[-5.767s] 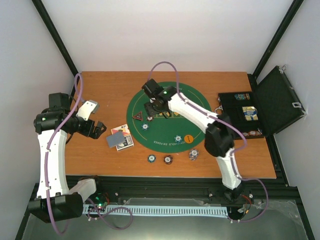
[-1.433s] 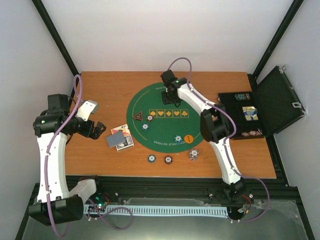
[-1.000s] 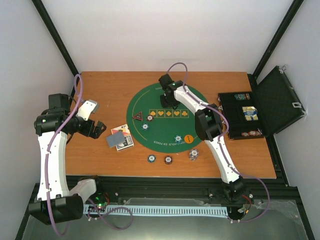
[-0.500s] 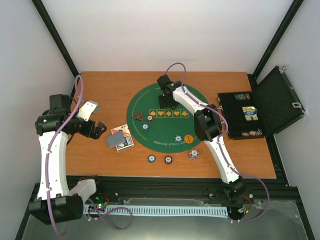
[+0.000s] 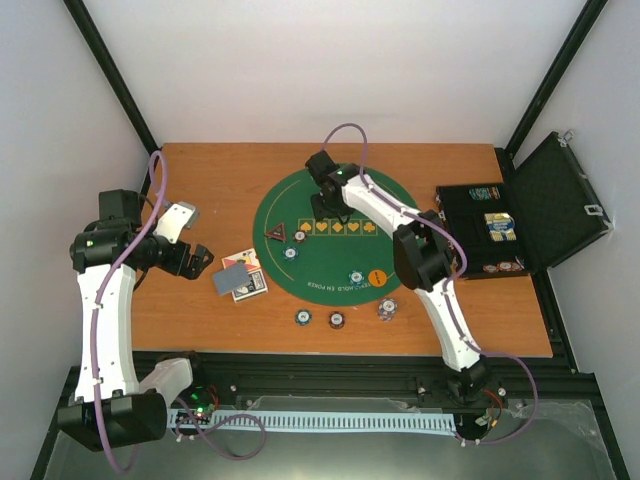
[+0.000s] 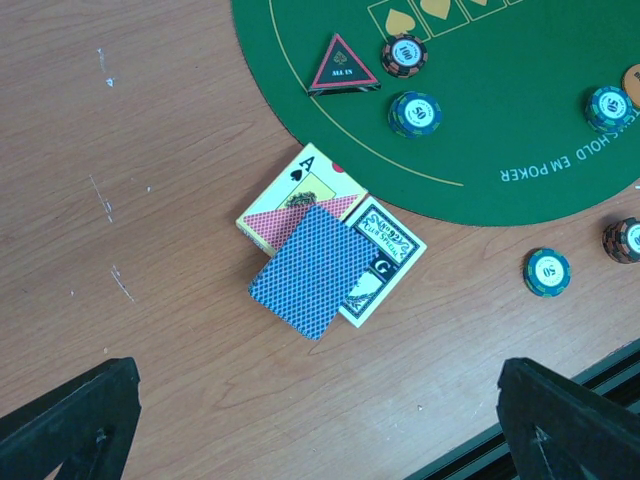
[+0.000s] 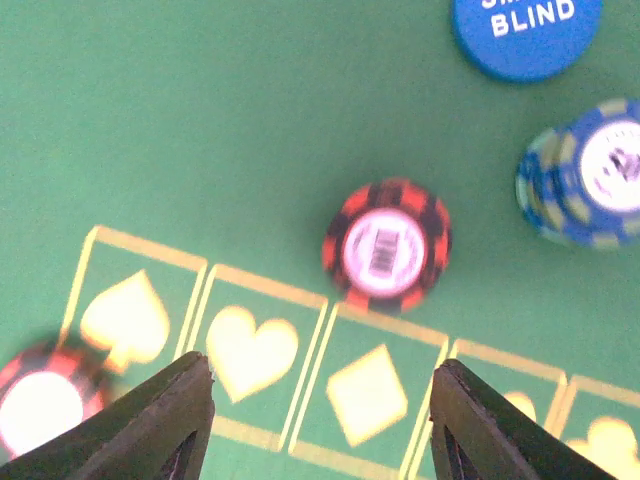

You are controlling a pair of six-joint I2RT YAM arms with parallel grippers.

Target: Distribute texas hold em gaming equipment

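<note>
My right gripper (image 7: 320, 400) hangs open over the green poker mat (image 7: 200, 120), with nothing between its fingers (image 7: 170, 415). A red-black chip (image 7: 387, 246) lies flat on the mat just beyond the fingertips, apart from them. A blue "BLIND" disc (image 7: 525, 30) and a stack of blue chips (image 7: 590, 185) lie further off. In the top view this gripper (image 5: 324, 210) is over the mat's far part. My left gripper (image 6: 320, 430) stands wide open and empty above bare wood, near a blue-backed card (image 6: 318, 270) on a card box.
A red-black triangular marker (image 6: 342, 70) and chips (image 6: 415, 113) sit on the mat's left side. Loose chips (image 5: 337, 320) lie on the wood near the mat's front edge, and an orange disc (image 5: 377, 277) lies on the mat. The open black case (image 5: 500, 230) stands at the right.
The right gripper has slid a little to the left along the mat's far part and its jaws stand narrower. The left arm has not moved.
</note>
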